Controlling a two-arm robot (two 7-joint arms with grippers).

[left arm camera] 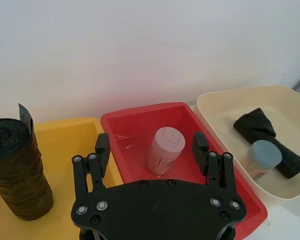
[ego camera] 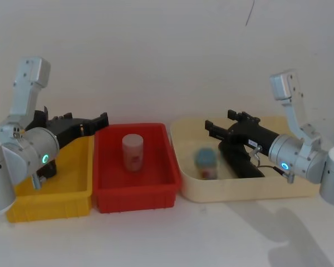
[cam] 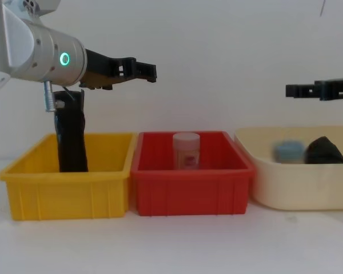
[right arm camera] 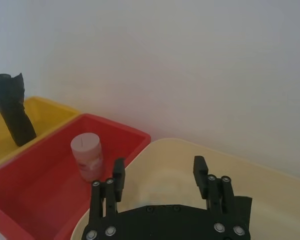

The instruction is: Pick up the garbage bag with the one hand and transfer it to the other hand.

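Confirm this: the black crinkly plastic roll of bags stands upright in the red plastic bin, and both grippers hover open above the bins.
Wrong bin. The black crinkly plastic roll of bags stands upright in the yellow plastic bin, as the chest view shows; the red plastic bin holds a pale cylindrical jar. The left gripper and right gripper do hover open above the bins.

A black garbage bag (cam: 71, 140) stands in the yellow bin (cam: 68, 188). The middle bin (cam: 191, 185) is red, holding a pale pink jar (cam: 186, 150); the third bin (cam: 300, 180) is cream.
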